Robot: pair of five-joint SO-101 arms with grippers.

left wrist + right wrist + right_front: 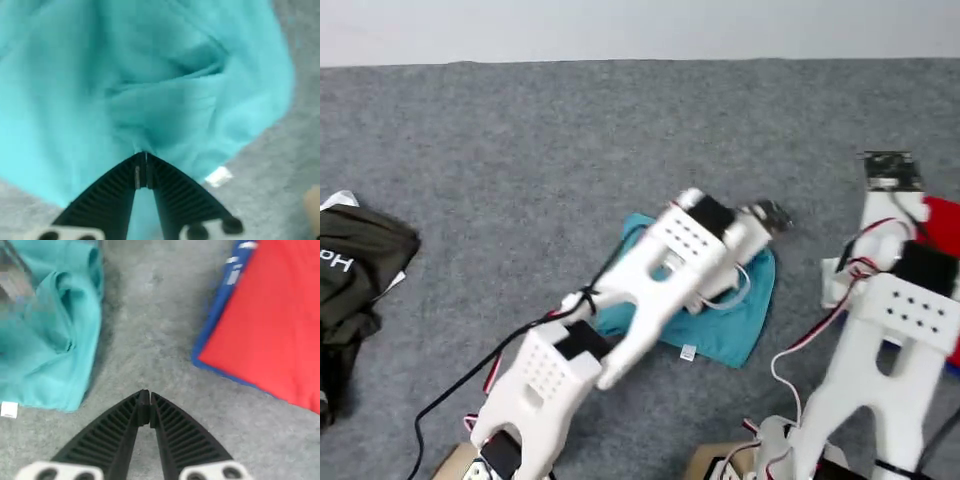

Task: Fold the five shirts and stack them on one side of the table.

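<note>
Crumpled teal cotton shirt (730, 320) lies mid grey felt table (570, 150). Your left gripper (142, 172) looks clamped on a fold at its middle. Right gripper (145, 405) is closed and empty, just beside its edge. Pull slowly and lay the fold flat without bunching it.

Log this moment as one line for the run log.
left gripper shut on teal shirt | right gripper shut over table | red shirt on blue shirt
</note>
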